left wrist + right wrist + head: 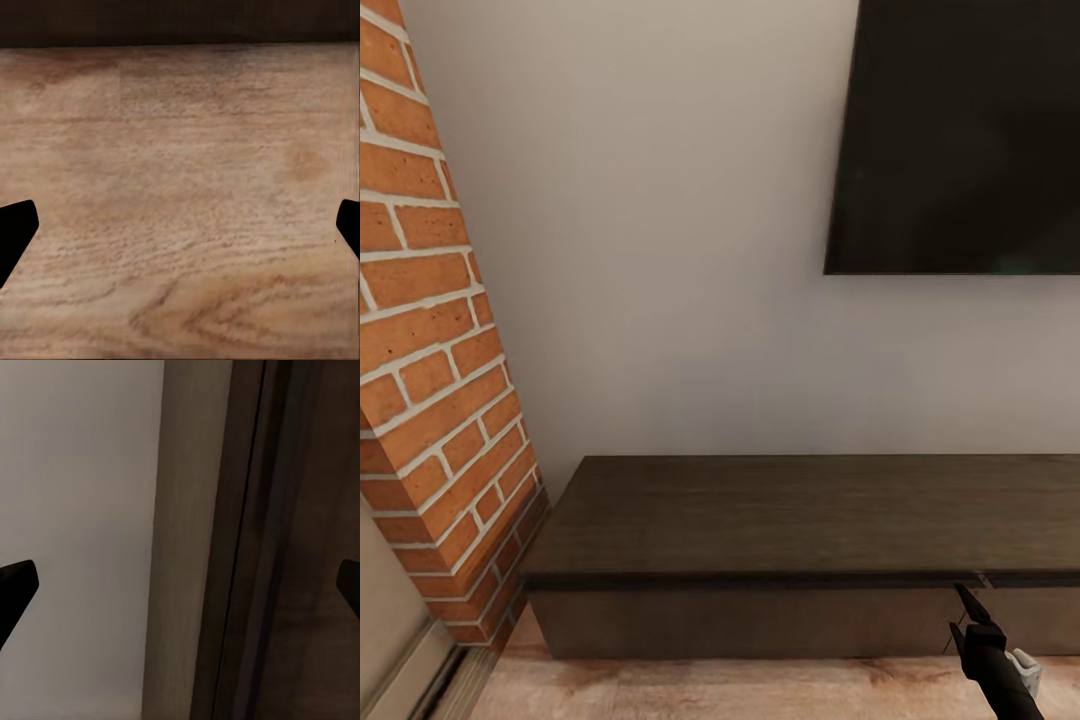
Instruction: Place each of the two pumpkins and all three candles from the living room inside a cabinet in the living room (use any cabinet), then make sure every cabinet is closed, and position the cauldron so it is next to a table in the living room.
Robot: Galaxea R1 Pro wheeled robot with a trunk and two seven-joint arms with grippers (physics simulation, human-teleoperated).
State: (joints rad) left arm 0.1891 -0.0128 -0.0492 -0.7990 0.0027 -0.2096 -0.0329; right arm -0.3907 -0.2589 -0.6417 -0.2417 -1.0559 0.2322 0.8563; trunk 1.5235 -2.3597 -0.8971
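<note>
Cabinet (800,520): long, low, dark brown; it stood against the pale wall (660,250), its flat top bare as far as the head view reached. All other places below are given relative to it.
Cabinet fronts: plain and handleless; a narrow vertical seam showed under the top edge toward its right end. The fronts appeared flush with each other.
Right gripper (968,612): a black finger reached up to the underside of the cabinet's top edge, at or just beside the seam. Whether it touched the wood could not be told.
Right gripper state: in the right wrist view its two dark fingertips (16,589) sat at opposite edges of the frame, spread wide, with nothing between them. That view looked along the cabinet (292,547) edge and the wall (75,510) behind it.
Left gripper (180,232): fingertips (15,232) likewise spread wide, gripping nothing, pointed down at the light wood floor (180,187) in front of the cabinet's dark base.
Brick wall (430,330): stood just beyond the cabinet's left end, orange-red brick with pale joints.
TV (960,135): black screen, mounted on the wall above the cabinet's right portion.
Floor (710,690): light wood planks ran along the cabinet's front.
</note>
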